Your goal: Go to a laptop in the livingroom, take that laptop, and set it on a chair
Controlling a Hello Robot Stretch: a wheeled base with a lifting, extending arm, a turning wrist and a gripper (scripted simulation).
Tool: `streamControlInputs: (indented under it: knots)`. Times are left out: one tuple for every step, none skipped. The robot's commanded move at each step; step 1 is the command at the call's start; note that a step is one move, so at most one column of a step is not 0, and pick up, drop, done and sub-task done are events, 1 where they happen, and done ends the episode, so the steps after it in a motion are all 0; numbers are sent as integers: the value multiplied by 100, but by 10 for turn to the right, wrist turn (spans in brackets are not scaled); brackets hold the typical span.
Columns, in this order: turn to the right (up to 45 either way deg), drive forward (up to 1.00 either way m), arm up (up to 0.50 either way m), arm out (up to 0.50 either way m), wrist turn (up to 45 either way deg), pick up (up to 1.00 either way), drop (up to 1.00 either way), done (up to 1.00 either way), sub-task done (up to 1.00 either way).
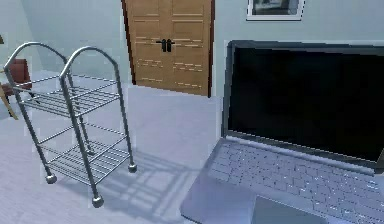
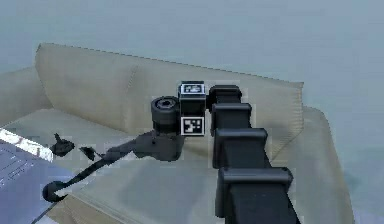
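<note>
A pale blue-grey floor runs back to a brown wooden double door at the top centre of the forward view. A framed picture hangs at the top right, and a silver two-shelf metal wire cart stands at the left. An open grey laptop with a black screen takes up the right half of that frame, lid upright and keyboard deck running off the bottom edge.

In the arm side view a beige fabric sofa spans the frame. The dark square-section arm rises from the bottom edge right of centre. The dark two-finger gripper points toward the lower left, where a grey corner of the laptop shows at the frame's left edge, near the fingertips. The small dark shape against the seat cushion is one of them. Whether the gripper has hold of anything cannot be told, nor whether it touches the laptop.

The laptop probably handles as a stiff, fairly heavy slab with a smooth, slippery casing, a fragile screen and a hinge that can swing. The safer hold is likely the edge of the keyboard base, not the lid. Keeping it level should stop the upright screen's weight from tipping it back.
</note>
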Motion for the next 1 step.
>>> streamControlInputs:
  knots:
    - [0,0,0,0,-450,0,0,0,0]
